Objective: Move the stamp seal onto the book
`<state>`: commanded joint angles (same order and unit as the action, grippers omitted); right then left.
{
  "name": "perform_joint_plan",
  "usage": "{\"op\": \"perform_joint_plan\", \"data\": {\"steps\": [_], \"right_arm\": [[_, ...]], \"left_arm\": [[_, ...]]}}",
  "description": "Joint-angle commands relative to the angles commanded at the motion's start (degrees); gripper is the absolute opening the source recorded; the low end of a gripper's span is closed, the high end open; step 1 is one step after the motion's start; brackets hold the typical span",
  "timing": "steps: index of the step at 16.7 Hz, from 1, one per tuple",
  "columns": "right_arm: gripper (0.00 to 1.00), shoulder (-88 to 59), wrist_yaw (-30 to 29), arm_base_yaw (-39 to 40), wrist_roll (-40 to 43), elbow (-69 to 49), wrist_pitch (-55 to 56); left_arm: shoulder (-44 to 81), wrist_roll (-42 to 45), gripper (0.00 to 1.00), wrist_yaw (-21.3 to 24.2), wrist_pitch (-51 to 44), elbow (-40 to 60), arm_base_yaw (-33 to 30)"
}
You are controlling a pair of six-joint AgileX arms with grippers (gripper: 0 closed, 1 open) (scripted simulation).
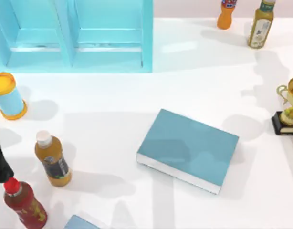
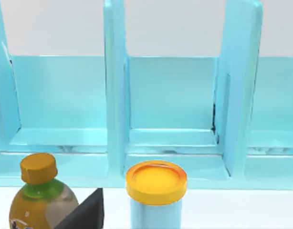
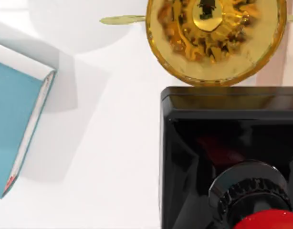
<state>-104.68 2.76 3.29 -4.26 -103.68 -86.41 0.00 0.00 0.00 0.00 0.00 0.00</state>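
- The stamp seal [image 3: 230, 157] (black base, red knob) is up off the bench [image 1: 113, 129], close below the right wrist camera.
- The book [image 1: 187, 149] lies flat mid-bench, apart from it.
- Whether either hand is apart or together cannot be told.

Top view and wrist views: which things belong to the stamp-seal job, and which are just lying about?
Job: stamp seal, book.
Lying about: gold trophy, blue shelf, yellow-lidded can, white-capped bottle, red-capped bottle, small orange bottle, tall olive bottle.
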Motion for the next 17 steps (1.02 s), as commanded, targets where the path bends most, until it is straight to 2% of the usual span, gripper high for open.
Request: {"op": "perform_joint_plan", "data": {"steps": [4,7,11,14,17], "right_arm": [[0.00,-2.5,5.2,11.4,-11.6,0.3,3.4],[0.00,-7.1,7.0,20.3,-21.7,1.1,5.4],[0.00,-13.1,2.9,29.5,-31.4,0.4,8.8],[0.00,-15.2,-2.1,33.1,-33.8,-0.9,11.3],[0.00,-15.5,-3.0,33.6,-34.0,-1.2,11.8]], "left_arm": [[0.0,0.0,1.00,0.0,0.0,0.0,0.0],[0.0,0.0,1.00,0.0,0.0,0.0,0.0],[0.0,0.0,1.00,0.0,0.0,0.0,0.0],[0.0,0.0,1.00,0.0,0.0,0.0,0.0],[0.0,0.0,1.00,0.0,0.0,0.0,0.0]]}}
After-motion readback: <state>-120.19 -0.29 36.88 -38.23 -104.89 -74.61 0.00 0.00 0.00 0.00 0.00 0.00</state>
